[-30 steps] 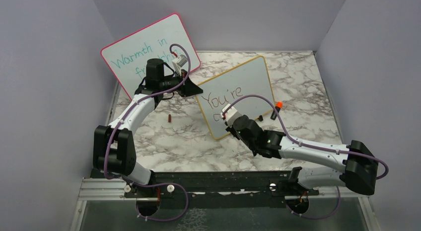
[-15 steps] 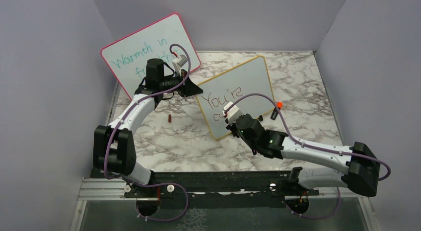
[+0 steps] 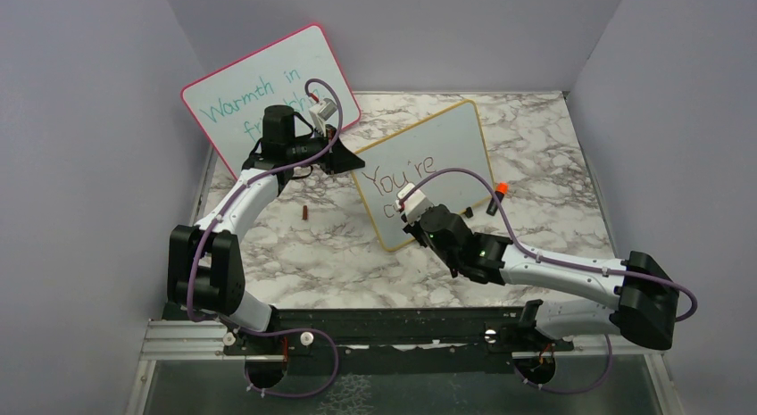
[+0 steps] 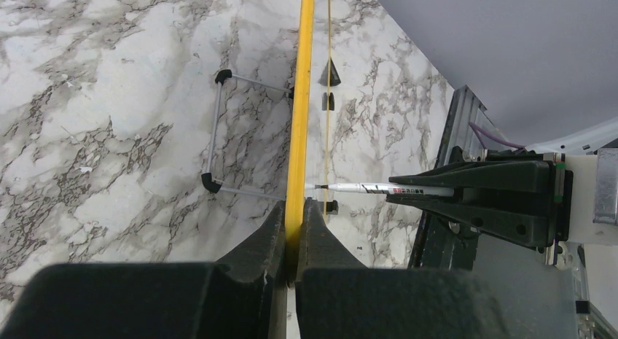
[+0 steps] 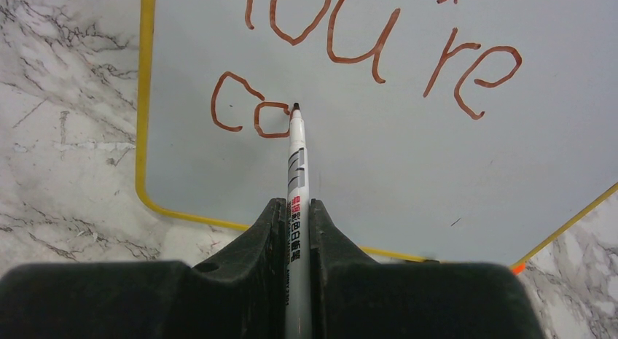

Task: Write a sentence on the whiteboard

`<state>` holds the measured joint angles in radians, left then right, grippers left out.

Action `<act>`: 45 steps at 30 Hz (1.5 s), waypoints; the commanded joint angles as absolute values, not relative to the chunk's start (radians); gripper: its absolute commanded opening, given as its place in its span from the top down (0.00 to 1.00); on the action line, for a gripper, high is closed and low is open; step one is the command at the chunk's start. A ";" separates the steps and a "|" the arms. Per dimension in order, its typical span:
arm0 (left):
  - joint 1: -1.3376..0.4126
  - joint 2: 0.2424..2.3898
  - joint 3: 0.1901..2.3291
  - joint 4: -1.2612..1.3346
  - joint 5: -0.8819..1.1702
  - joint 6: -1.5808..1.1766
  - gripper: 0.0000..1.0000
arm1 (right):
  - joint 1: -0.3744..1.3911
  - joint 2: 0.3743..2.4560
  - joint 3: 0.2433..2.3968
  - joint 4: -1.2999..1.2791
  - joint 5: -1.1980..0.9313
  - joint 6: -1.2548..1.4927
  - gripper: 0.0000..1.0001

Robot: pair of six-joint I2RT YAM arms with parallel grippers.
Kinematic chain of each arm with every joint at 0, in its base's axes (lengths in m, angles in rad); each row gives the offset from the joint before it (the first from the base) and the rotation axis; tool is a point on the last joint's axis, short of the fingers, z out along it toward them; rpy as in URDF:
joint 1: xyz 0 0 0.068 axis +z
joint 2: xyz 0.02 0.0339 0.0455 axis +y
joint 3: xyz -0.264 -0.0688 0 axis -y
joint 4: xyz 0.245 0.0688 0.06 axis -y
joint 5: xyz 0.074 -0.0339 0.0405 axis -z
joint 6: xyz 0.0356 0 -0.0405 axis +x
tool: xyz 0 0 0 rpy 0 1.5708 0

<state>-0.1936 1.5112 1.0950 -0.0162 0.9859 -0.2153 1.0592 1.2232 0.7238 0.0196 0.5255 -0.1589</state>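
Sitting propped on the marble table (image 3: pixel 553 156), the yellow-framed whiteboard (image 3: pixel 451 134) is being steadied by the left gripper (image 4: pixel 294 208), which is pinching the frame tight near its upper-left corner. The right gripper (image 5: pixel 296 208) is clamping the pen (image 5: pixel 295 160) and has been shifting only slightly over the last second (small wrist moves, no lift-off apparent). The sentence (image 3: pixel 403 177) is showing "You're", a "c" and a second letter (image 5: pixel 270 135) just closing, so most words are still waiting.
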 commanded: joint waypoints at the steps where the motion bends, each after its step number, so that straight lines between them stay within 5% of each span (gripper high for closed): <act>1: -0.198 1.557 1.054 -0.127 0.946 -0.133 1.00 | 1.049 1.235 0.733 0.027 0.511 -0.153 0.99; 45: -0.186 1.547 1.074 -0.180 0.928 -0.094 1.00 | 1.049 1.154 0.712 -0.085 0.524 -0.101 0.99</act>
<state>-0.1917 1.5131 1.0996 -0.0284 0.9878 -0.2039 1.0538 1.1893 0.7124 -0.0639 0.5266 -0.1154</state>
